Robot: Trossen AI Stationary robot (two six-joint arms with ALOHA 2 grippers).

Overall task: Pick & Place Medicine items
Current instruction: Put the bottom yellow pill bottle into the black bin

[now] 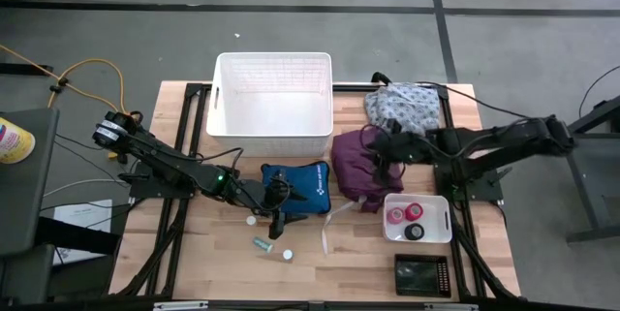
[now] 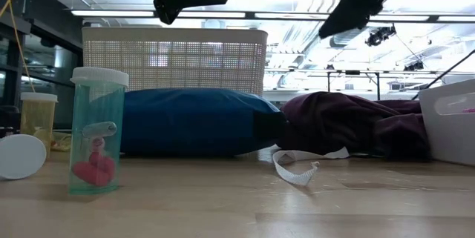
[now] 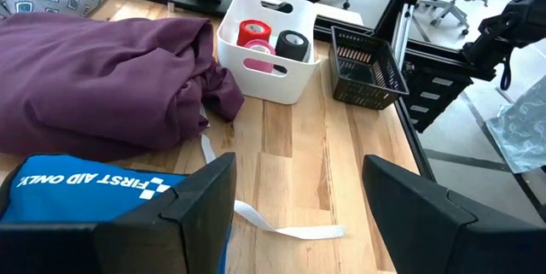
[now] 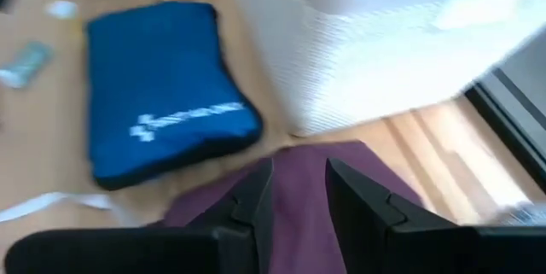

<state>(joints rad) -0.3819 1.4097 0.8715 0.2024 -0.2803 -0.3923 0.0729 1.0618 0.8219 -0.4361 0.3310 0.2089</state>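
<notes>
Above the blue zip first-aid pouch, the left gripper hangs spread, empty.
Loose greenish vial lies at its six o'clock, probably next; right gripper, slightly parted, moves over purple cloth bundle.

Left arm: dark, slim jointed links; small green light lit near the wrist; pale grey round cap at the base joint.
Right arm: dark, jointed links, same build; black cable trailing beside it.
Left gripper: two broad, flat, matte black fingers with angular, bevelled edges.
Right gripper: two black fingers, blocky, with stepped inner faces.
Low view: both arms appear only as black silhouettes.
</notes>
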